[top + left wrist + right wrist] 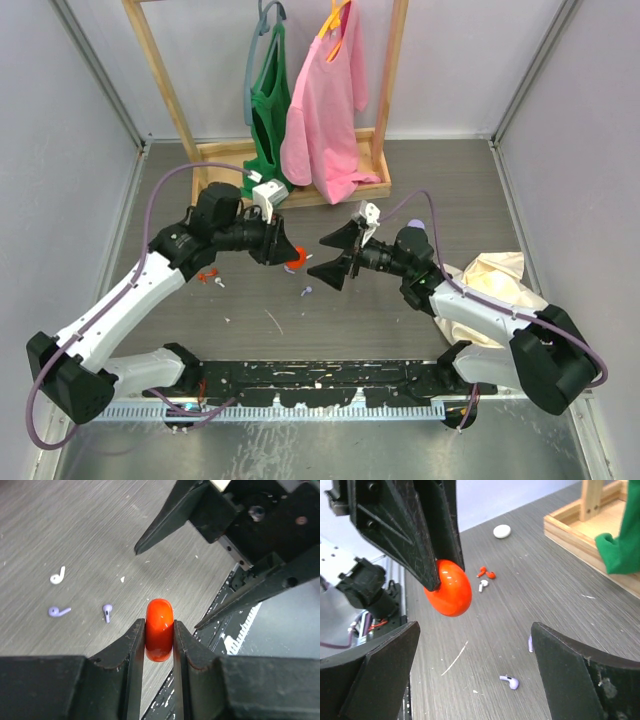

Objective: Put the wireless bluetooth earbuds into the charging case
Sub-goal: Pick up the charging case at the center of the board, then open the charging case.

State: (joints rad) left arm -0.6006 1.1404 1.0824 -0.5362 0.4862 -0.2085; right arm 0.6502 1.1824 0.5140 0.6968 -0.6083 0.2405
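My left gripper (290,253) (159,630) is shut on a glossy orange-red rounded case (294,257) (159,629), held edge-on above the table. In the right wrist view the case (451,592) hangs from the left fingers (420,535). My right gripper (315,262) (474,626) is open wide and empty, facing the case from the right. Two lavender earbuds (59,611) (107,612) lie on the table below. One earbud (510,681) lies between my right jaws, and the other (530,642) is half hidden by the right finger. Both show in the top view (307,292).
Two red earbuds (487,572) (207,275) and a white one (482,585) lie left of the lavender pair. A white disc (502,531) lies farther back. A wooden rack (345,190) with green and pink garments stands behind. A crumpled cream cloth (500,275) and a small lavender object (415,228) are by the right arm.
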